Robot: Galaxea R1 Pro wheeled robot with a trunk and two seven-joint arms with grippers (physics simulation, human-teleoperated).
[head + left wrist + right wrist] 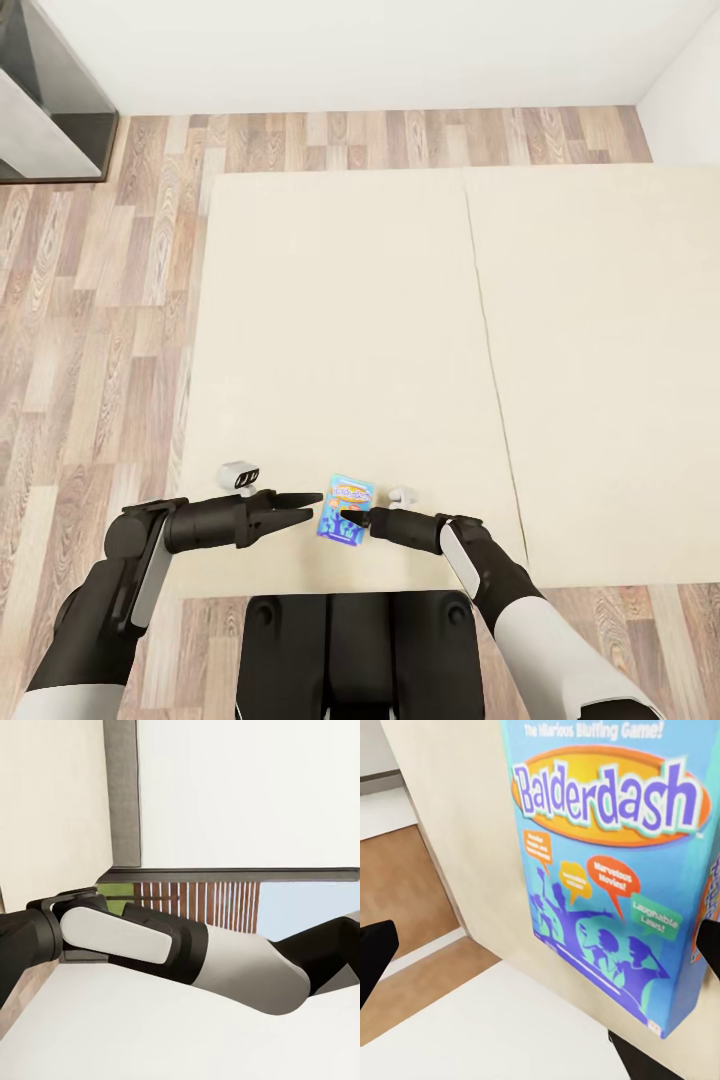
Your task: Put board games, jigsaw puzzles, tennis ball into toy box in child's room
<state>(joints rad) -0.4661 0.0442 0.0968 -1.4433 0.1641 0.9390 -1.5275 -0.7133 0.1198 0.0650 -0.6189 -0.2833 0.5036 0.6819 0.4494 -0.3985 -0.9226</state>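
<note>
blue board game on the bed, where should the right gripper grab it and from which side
Probably across the narrow width, pinching the two long edges. The blue board game lies flat on the bed near its front edge, so its thin sides are the only graspable part. Come from the robot's right, where the right gripper already sits, fingers straddling the box.

Blue board game [346,508] flat, face up; near front edge of cream bed [340,330].
</note>
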